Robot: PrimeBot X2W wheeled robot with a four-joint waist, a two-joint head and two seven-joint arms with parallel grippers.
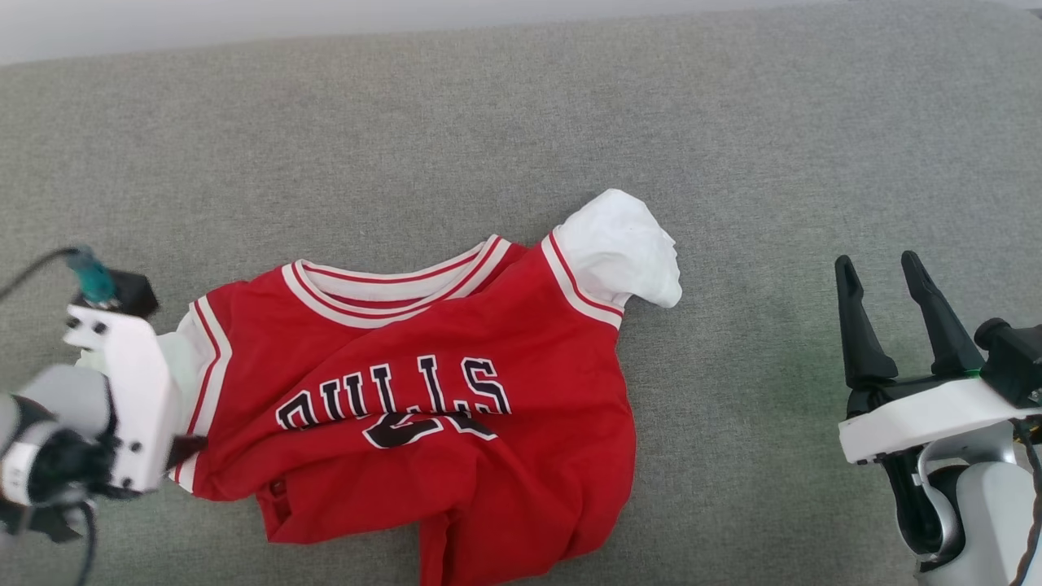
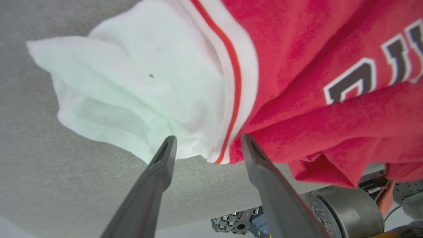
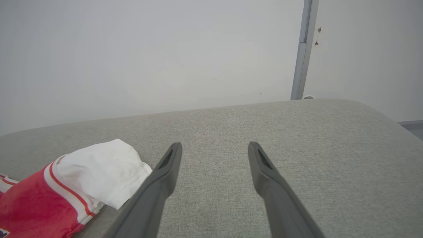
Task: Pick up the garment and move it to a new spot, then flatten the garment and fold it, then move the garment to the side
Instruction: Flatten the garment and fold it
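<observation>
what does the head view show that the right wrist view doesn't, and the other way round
Head view, not the right wrist view: most of the garment's red front, BULLS lettering and striped collar, and the left gripper at the sleeve on the robot's left.
Right wrist view, not the head view: a grey upright post against the white wall.
Both: the white sleeve with striped trim, the grey fabric surface, and the right gripper, jaws open, clear of the garment.

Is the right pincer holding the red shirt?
No, the right pincer is open with bare grey surface between its fingers, and the red shirt lies apart, off to one side.
</observation>
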